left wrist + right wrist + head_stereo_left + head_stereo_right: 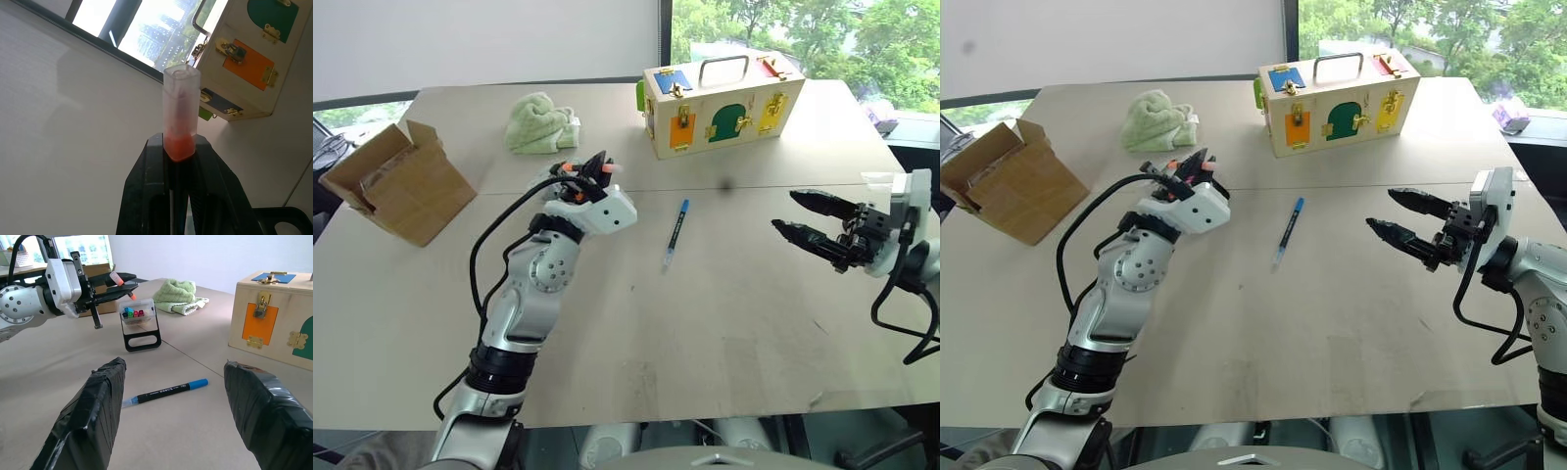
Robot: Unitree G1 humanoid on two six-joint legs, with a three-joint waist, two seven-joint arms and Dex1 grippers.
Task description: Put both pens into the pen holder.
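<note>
My left gripper (597, 166) is shut on the black-bodied pen (181, 112) with orange tips, its clear cap sticking out past the fingertips. In the right wrist view that pen (116, 278) hangs just above the pen holder (139, 316), a small clear box on a black loop frame with colourful marker caps inside. The blue pen (675, 233) lies flat on the table's middle, between the two arms. My right gripper (793, 215) hovers open above the table to the right of the blue pen, pointing toward it, with nothing between its fingers (105, 401).
A wooden latch box (724, 103) with a handle stands at the back right. A green towel (540, 122) lies at the back, left of it. A brown cardboard box (401, 181) sits at the far left. The table's (705, 333) near half is bare.
</note>
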